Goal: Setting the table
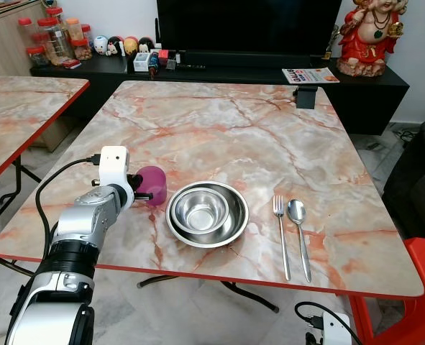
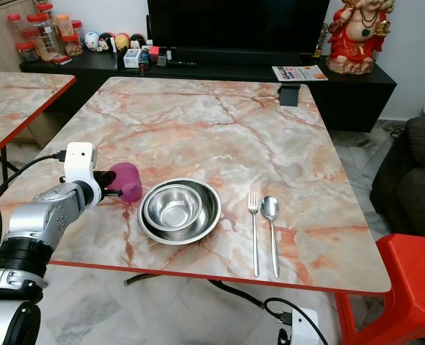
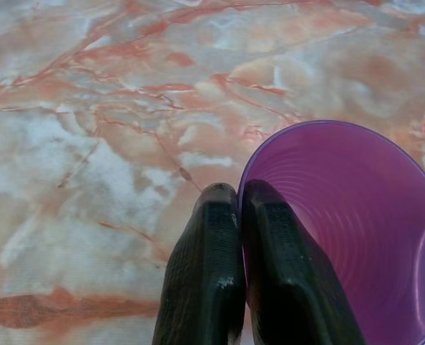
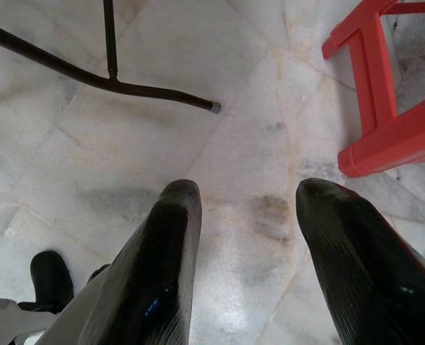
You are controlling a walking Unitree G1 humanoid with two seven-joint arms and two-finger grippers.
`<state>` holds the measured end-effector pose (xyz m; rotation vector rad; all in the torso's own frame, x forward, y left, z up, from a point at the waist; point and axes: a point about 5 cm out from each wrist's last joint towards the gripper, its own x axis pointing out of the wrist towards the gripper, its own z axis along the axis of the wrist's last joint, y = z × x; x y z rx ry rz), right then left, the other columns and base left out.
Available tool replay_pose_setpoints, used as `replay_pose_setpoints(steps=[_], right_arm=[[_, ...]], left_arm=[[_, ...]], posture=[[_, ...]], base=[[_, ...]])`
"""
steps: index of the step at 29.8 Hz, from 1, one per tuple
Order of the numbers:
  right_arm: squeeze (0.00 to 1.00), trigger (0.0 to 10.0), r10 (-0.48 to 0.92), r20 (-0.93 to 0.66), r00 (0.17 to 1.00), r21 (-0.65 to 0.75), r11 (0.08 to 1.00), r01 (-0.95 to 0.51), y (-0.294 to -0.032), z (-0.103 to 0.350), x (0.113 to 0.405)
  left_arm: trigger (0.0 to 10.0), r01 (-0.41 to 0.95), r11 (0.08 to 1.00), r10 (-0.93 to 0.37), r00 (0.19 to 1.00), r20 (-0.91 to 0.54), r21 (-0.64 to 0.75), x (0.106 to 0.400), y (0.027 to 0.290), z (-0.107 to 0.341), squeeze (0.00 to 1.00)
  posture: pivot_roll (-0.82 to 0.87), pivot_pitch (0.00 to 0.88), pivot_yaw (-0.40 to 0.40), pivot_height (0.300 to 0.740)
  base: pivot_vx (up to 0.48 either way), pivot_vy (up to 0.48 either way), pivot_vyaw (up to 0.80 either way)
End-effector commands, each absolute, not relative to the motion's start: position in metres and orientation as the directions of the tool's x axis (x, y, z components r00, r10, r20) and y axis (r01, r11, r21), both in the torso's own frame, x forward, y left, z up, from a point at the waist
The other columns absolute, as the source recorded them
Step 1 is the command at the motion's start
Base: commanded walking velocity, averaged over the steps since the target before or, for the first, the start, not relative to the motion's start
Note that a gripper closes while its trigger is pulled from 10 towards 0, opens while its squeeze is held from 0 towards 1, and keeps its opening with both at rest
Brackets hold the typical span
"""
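A purple plastic cup (image 1: 153, 184) is held tipped above the marble table (image 1: 226, 129), just left of two nested steel bowls (image 1: 207, 213). My left gripper (image 3: 239, 208) is shut on the cup's rim, one finger inside the cup (image 3: 341, 223) and one outside. A fork (image 1: 280, 233) and a spoon (image 1: 299, 230) lie side by side to the right of the bowls. My right gripper (image 4: 249, 208) hangs open over the tiled floor below the table's edge.
A second marble table (image 1: 18, 108) stands to the left. Behind the table a black cabinet (image 1: 370, 90) carries a TV, jars, small toys and a red statue (image 1: 370, 36). A red plastic stool (image 1: 413, 287) is at the right, a dark sofa (image 1: 421, 172) beyond it.
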<state>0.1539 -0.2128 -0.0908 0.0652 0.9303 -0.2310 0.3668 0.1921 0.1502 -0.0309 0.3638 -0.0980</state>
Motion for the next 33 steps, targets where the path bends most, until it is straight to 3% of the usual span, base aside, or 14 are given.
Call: replay_pose_setpoints(steps=[1, 7, 8, 9, 10, 17, 18, 27, 33], right_arm=[[0.0, 10.0, -0.169, -0.797, 0.58, -0.042, 0.973, 0.226, -0.212, -0.091, 0.154], [0.0, 10.0, -0.173, -0.798, 0.578, -0.041, 0.971, 0.235, -0.212, -0.091, 0.154], [0.0, 10.0, -0.173, -0.798, 0.578, -0.04, 0.971, 0.235, -0.212, -0.091, 0.154], [0.0, 10.0, -0.172, -0.798, 0.578, -0.039, 0.971, 0.234, -0.212, -0.091, 0.154], [0.0, 10.0, -0.171, -0.798, 0.579, -0.039, 0.971, 0.234, -0.211, -0.091, 0.155], [0.0, 10.0, -0.17, -0.799, 0.577, -0.038, 0.972, 0.234, -0.21, -0.091, 0.155], [0.0, 10.0, -0.17, -0.799, 0.577, -0.038, 0.972, 0.234, -0.21, -0.091, 0.155], [0.0, 10.0, -0.171, -0.799, 0.577, -0.038, 0.971, 0.235, -0.21, -0.091, 0.155], [0.0, 10.0, -0.169, -0.796, 0.581, -0.034, 0.971, 0.235, -0.208, -0.09, 0.158]], left_arm=[[10.0, 0.072, 0.997, -0.069, 0.93, -0.361, -0.005, 0.369, 0.193, 0.153, 0.0], [10.0, 0.059, 0.998, -0.054, 0.93, -0.364, 0.004, 0.37, 0.195, 0.154, 0.0], [10.0, 0.058, 0.998, -0.053, 0.93, -0.363, 0.005, 0.37, 0.195, 0.154, 0.29], [10.0, 0.057, 0.998, -0.051, 0.93, -0.363, 0.005, 0.371, 0.195, 0.155, 0.83], [10.0, 0.056, 0.998, -0.05, 0.931, -0.363, 0.005, 0.371, 0.195, 0.155, 1.0], [10.0, 0.058, 0.998, -0.053, 0.933, -0.355, 0.004, 0.371, 0.194, 0.157, 1.0], [10.0, 0.055, 0.999, -0.05, 0.934, -0.353, 0.002, 0.372, 0.194, 0.158, 0.0], [10.0, 0.047, 0.999, -0.042, 0.94, -0.338, 0.006, 0.372, 0.198, 0.164, 0.0], [10.0, 0.025, 0.998, -0.011, 0.971, -0.238, 0.056, 0.375, 0.206, 0.184, 0.0]], posture=[[-0.02, 0.0, -0.019, 0.728], [-0.02, 0.0, -0.014, 0.728], [-0.02, 0.0, -0.014, 0.728], [-0.02, 0.0, -0.014, 0.728], [-0.02, 0.0, -0.014, 0.728], [-0.02, 0.0, -0.013, 0.728], [-0.02, 0.0, -0.013, 0.728], [-0.01, 0.0, -0.013, 0.728], [-0.01, 0.0, -0.015, 0.728]], base=[[0.0, 0.0, 0.0], [0.0, 0.0, 0.0], [0.0, 0.0, 0.0], [0.0, 0.0, 0.0], [0.0, 0.0, 0.0], [0.0, 0.0, 0.0], [0.0, 0.0, 0.0], [0.0, 0.0, 0.0], [0.0, 0.0, 0.0]])
